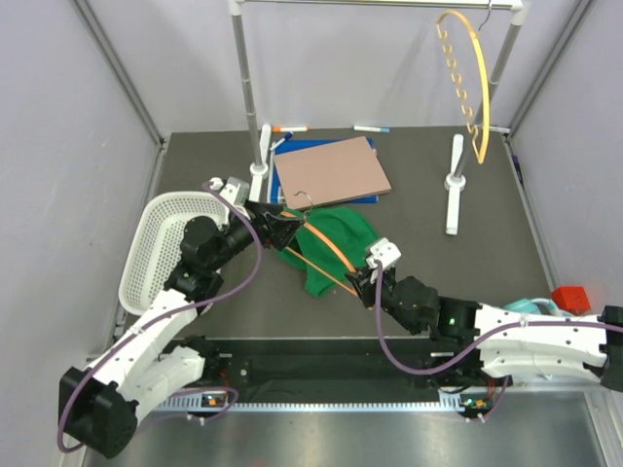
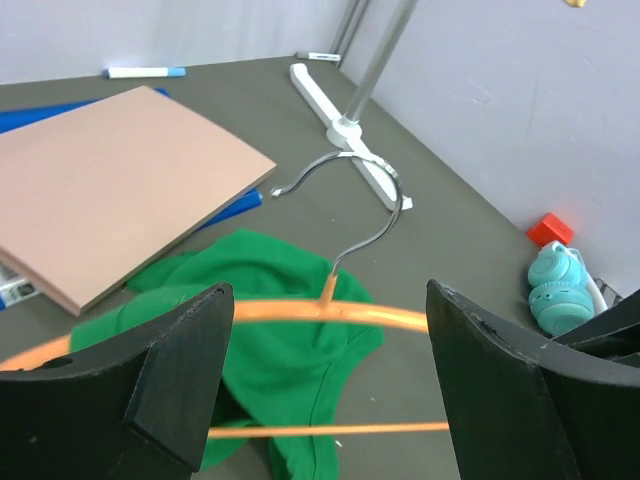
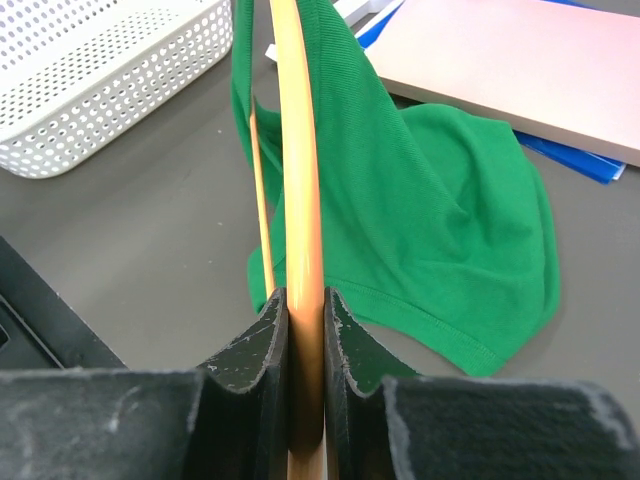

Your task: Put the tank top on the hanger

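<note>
**Top view.** We see the left gripper (image 1: 277, 226) by the hook of the orange hanger and the right gripper (image 1: 362, 282) toward one end, over the middle of the table (image 1: 438, 263). The green tank top (image 1: 346, 232) lies bunched beneath the hanger, just in front of a brown board (image 1: 333, 170). A white basket (image 1: 146, 243) sits at the table's left edge.

**Left wrist view.** The left fingers (image 2: 170, 390) stand wide apart. The hanger's arch crosses the gap between them, and we see neither finger pressing on it. The tank top lies on the table below. Teal headphones (image 2: 560, 285) and a red block (image 2: 550, 230) lie toward the table's right edge.

**Right wrist view.** The right fingers (image 3: 250, 345) are clamped on the hanger's arch. Green fabric hangs against the arch farther along and spreads over the table to the right.
</note>
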Tool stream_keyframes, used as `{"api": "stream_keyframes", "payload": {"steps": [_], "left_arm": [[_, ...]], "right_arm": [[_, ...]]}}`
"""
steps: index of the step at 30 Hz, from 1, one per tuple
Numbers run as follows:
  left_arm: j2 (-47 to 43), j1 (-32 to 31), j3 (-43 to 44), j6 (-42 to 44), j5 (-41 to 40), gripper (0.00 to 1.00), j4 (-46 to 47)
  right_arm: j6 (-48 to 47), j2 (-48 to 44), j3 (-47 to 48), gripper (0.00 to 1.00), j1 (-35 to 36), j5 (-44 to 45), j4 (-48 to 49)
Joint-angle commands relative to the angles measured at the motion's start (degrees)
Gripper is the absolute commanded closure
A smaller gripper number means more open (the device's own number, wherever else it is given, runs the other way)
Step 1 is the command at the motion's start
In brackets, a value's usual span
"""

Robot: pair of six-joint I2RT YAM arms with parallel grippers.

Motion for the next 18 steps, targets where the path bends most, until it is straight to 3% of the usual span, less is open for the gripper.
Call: {"api": "stream_keyframes", "payload": {"steps": [1,13,18], "left_arm": [[1.89,-1.02,1.23,-0.57,1.8,0.18,8.58],[7.78,-5.15,3.07,4.61,-3.39,0.22,8.59],[11.56,-8.48,5.7,8.29,-5.67,0.28,6.4]], "right_arm": [[0.4,0.29,2.88,1.0,1.04,-0.89,8.34],[0.92,-0.5,2.36,1.0,1.04,-2.56,9.57],[1.62,-0.23,2.36,1.0,1.04,-2.82,9.66]]}}
